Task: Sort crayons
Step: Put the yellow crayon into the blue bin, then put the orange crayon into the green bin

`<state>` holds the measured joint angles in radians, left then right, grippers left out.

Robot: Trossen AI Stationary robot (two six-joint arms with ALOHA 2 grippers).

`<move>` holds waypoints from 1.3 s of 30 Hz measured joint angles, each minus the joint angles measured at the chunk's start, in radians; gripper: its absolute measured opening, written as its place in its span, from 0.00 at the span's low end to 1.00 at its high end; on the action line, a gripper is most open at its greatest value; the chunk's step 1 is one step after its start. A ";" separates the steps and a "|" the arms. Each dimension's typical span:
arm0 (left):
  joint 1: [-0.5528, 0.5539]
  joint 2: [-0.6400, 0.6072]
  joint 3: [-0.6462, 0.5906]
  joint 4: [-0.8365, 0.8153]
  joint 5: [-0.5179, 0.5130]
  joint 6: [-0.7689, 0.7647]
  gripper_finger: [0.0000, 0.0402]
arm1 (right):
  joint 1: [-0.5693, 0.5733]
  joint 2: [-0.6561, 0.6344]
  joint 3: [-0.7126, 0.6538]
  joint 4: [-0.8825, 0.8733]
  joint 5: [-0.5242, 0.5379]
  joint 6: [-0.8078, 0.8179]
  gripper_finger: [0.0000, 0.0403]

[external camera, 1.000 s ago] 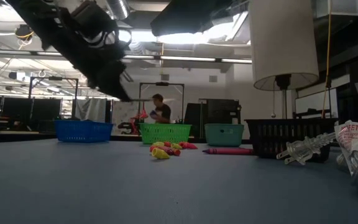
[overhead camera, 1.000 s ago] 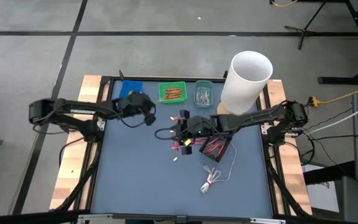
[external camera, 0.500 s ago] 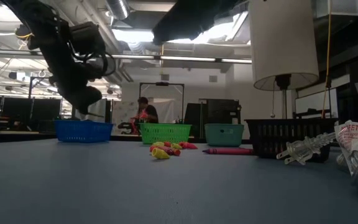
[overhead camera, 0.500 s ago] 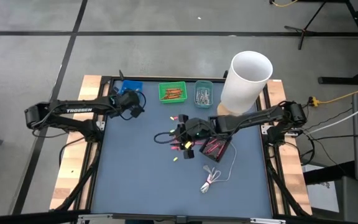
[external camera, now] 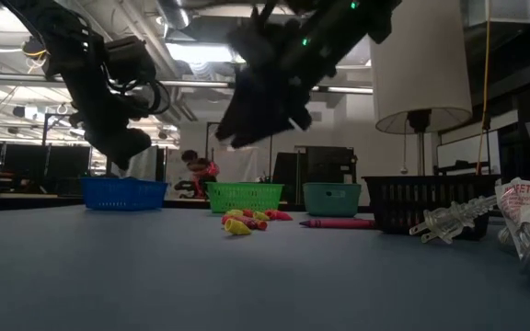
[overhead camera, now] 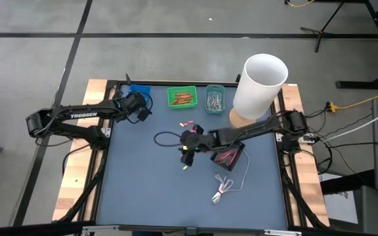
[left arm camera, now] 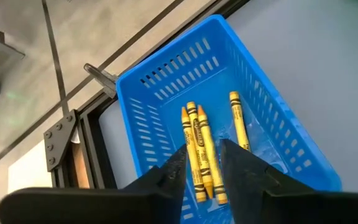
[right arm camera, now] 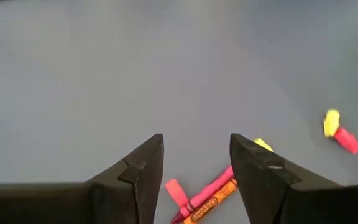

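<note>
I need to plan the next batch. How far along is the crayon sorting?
Partly done. Yellow crayons already lie in the blue basket, and the green basket holds orange ones. In hand: nothing; the left tool hangs open over the blue basket, and the right tool is open above loose crayons. Left: that scatter mid-table.

I count three small baskets along the far edge: one blue basket (overhead camera: 138, 90), one green basket (overhead camera: 182, 97), one teal basket (overhead camera: 215, 98). Four yellow crayons (left arm camera: 199, 147) lie in the blue one.
</note>
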<state>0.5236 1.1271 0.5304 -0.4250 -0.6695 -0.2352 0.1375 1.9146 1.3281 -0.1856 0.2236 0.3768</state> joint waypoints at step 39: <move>-0.001 0.000 0.000 0.000 0.037 -0.002 0.23 | 0.001 0.144 0.000 -0.106 0.133 0.190 0.46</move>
<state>0.5228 1.1271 0.5304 -0.4254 -0.6327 -0.2371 0.1383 2.0590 1.3281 -0.2913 0.3562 0.5673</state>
